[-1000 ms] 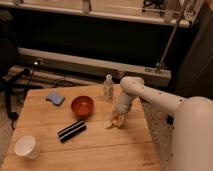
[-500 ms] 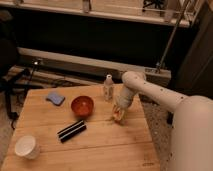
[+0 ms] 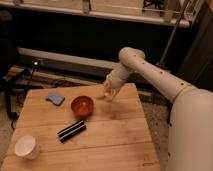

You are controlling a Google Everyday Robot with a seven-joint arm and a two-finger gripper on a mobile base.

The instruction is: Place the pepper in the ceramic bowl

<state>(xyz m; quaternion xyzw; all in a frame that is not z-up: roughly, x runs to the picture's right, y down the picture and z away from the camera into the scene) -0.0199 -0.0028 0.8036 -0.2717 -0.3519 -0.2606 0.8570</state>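
Pepper pinched in the jaws, held above the far side of the table beside the ceramic bowl.

The gripper hangs at the end of the white arm, over the far edge of the wooden table, and its jaws are closed on the pepper. The pepper shows only as a small orange patch between them, clear of the tabletop. The ceramic bowl sits on the table just below and to the left of the jaws, near them but not under them, and its inside looks empty. A black bar lies further down and left of the jaws, just past the bowl. A blue object lies to the left of the jaws, beyond the bowl. A white cup stands well apart from the jaws at the table's near left corner.
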